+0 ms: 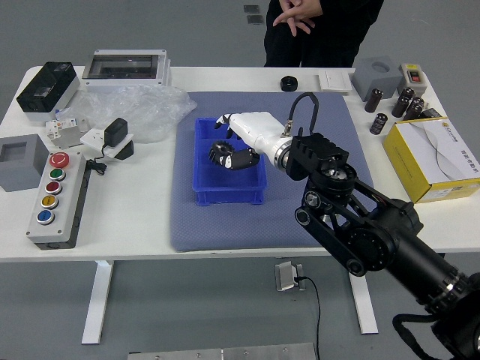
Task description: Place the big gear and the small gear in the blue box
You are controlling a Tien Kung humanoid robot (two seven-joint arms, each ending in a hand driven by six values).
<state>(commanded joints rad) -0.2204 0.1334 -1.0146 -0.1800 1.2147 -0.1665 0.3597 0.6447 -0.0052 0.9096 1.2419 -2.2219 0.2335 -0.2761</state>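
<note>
The big gear (220, 153) is seen over the interior of the blue box (229, 196), toward 8 o'clock from the palm of the right hand (259, 135) and near its thumb. The hand is held partly open, its fingers parted, with one fingertip pointed toward 10 o'clock, and no firm grip is shown on the gear. The gear is blurred, so its teeth are poorly defined; whether it is touched by the thumb or by the box floor cannot be told. Part of the box is covered by the hand, including the rim toward 2 o'clock. The small gear cannot be made out; the mat (225, 234) is partly hidden under the right wrist and forearm, and the arm is cut off toward 4 o'clock by the picture's edge. Toward 1 o'clock from the box, a person's hands (298, 15) are held together beyond the table (142, 238), the upper body being cut off by the frame.
</note>
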